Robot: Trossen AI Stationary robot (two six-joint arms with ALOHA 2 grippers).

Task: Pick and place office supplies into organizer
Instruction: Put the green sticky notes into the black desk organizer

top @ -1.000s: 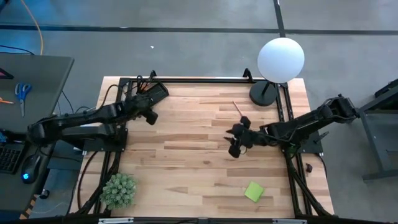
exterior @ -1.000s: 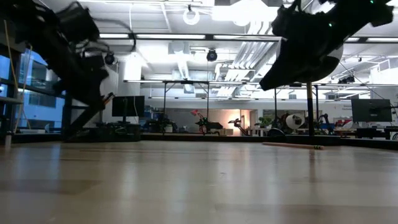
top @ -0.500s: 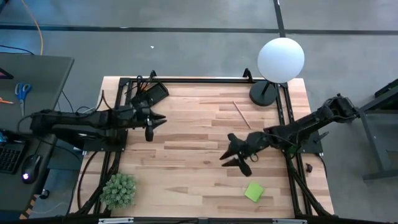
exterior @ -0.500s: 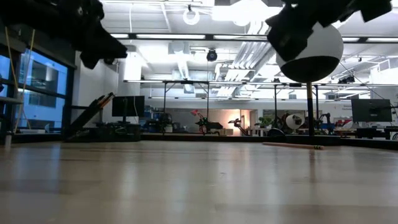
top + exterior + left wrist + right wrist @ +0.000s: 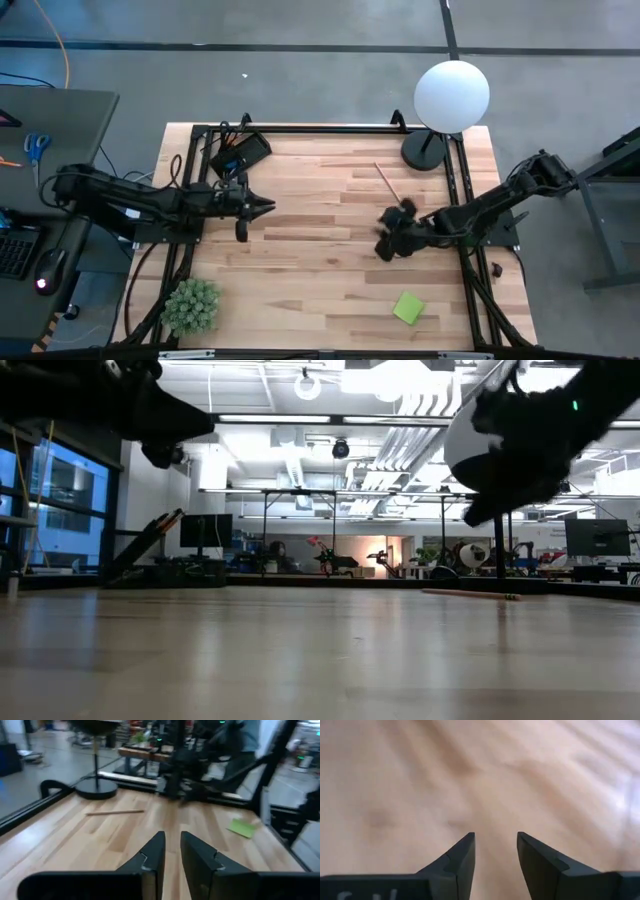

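Note:
The black organizer (image 5: 240,155) sits at the table's far left corner with items in it. An orange pencil (image 5: 388,182) lies flat on the wood near the far right; it also shows in the left wrist view (image 5: 115,812). A green sticky-note pad (image 5: 408,307) lies flat near the front right. My left gripper (image 5: 262,207) hovers level, pointing toward the table's right, clear of the organizer. Its fingers (image 5: 159,851) stand a narrow gap apart with nothing between them. My right gripper (image 5: 390,238) hangs open over bare wood between pencil and pad, holding nothing (image 5: 495,845).
A white globe lamp (image 5: 451,95) stands on a round black base (image 5: 424,150) at the far right corner. A green spiky plant (image 5: 190,305) sits at the near left corner. A black frame (image 5: 320,129) rims the table. Bare wood lies between the arms.
My left gripper has swung away from the organizer toward the table's middle, tipping up from pointing down to level, and its fingers have drawn closer together. My right gripper has dipped toward the near edge and come back, rolling its wrist, still open.

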